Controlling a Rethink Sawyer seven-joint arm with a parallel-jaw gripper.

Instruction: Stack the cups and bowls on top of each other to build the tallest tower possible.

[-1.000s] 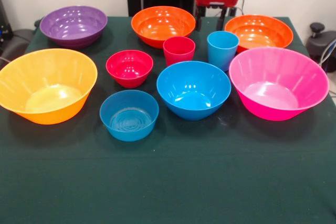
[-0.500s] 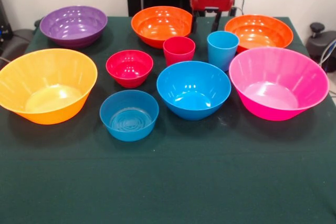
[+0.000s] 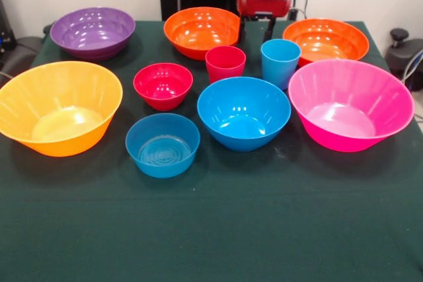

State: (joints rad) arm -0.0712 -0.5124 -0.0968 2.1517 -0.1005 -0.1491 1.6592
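Front view: the red-and-black gripper (image 3: pixel 256 30), fingers apart and empty, hangs behind the short crimson plastic cup (image 3: pixel 225 63) and tall light blue plastic cup (image 3: pixel 280 63). Nothing is stacked; next it must rise.

— Those bowls are all plastic, aren't they? The pink bowl (image 3: pixel 350 107) and the yellow-orange bowl (image 3: pixel 58 107) gleam, with faint ribs down their inner walls.

— Glossy, yes. The mid-sized blue bowl (image 3: pixel 244 111) throws back bright glints, and so does the purple bowl (image 3: pixel 93 31).

— The red cup (image 3: pixel 225 63) and the light blue cup (image 3: pixel 280 62) look smooth, with a softer sheen.

— And the tablecloth (image 3: pixel 264 229) is dark green fabric, matt, slightly creased.

— The gripper (image 3: pixel 256 30)'s housing looks like shiny red casing.
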